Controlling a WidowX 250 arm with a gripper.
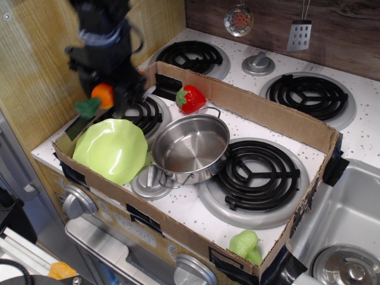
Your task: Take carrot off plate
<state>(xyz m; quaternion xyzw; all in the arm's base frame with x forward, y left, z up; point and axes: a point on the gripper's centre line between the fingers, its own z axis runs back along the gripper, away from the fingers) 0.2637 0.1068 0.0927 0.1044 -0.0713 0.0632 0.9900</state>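
My gripper [113, 92] is shut on the orange carrot [102, 95] and holds it in the air above the left edge of the front left burner, well above the plate. The carrot's dark green stub top [88, 107] points to the lower left; its tip is hidden behind the fingers. The lime-green plate [110, 149] lies tilted at the front left of the cardboard box, with nothing on it. The arm is blurred by motion.
A steel pot [191, 148] stands right of the plate. A red strawberry [191, 98] lies behind the pot. A pale green toy vegetable [246, 245] sits in the box's front right corner. The cardboard box wall [261, 107] rings the stove top.
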